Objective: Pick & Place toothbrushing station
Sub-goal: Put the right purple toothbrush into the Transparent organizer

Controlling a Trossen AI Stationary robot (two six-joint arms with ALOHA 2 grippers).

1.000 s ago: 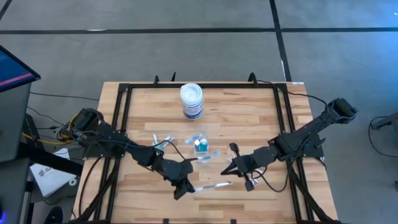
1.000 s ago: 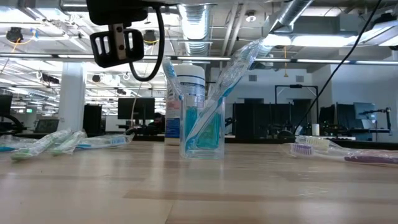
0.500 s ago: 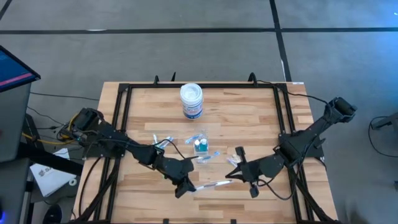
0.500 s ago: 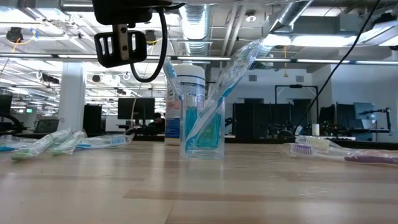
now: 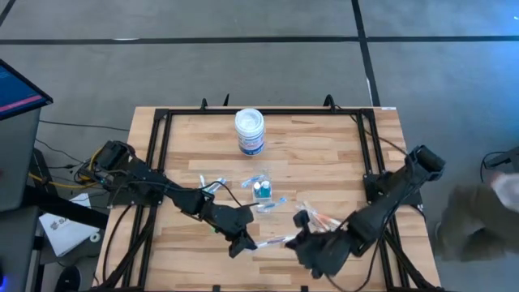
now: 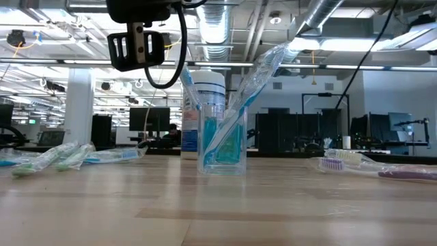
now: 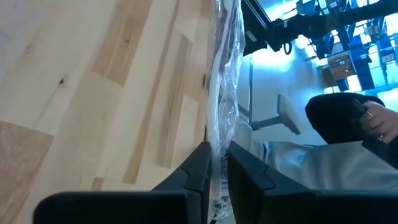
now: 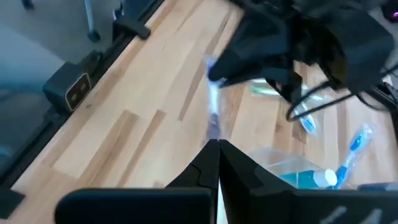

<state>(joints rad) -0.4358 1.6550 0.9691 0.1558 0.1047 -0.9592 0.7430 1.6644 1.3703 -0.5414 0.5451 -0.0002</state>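
High view shows the left gripper at six o'clock, fingers clamped on a wrapped toothbrush held above the table. Beside it, the right gripper has its fingers together. Farther off, the clear cup waits mid-table for brushes.

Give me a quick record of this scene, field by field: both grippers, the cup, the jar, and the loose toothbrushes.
left gripper: near the table's front, fingers shut on a wrapped toothbrush
right gripper: front of the table, shut, holding nothing
clear plastic cup: upright mid-table, toothbrushes and a small blue tube inside
white jar: upright, behind the cup
loose toothbrushes: lying flat on the wooden table, on both sides of the cup
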